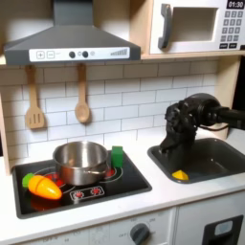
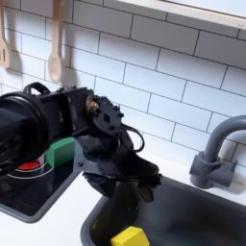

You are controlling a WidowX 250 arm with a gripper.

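My black gripper (image 1: 176, 159) points down into the dark sink (image 1: 218, 161) at the first exterior view's right. Under its tips, a small yellow object (image 1: 179, 175) lies on the sink floor. In the second exterior view the gripper (image 2: 125, 204) hangs right above the yellow object (image 2: 128, 236), with a clear gap between them. They do not touch. The fingers are apart, with an open gap between them.
A steel pot (image 1: 80, 161) stands on the black stovetop (image 1: 134, 182), with a green item (image 1: 117, 156) to its right and an orange-yellow toy vegetable (image 1: 41, 186) at the front left. Two wooden utensils (image 1: 82, 100) hang on the tiled wall. A grey faucet (image 2: 216, 154) rises behind the sink.
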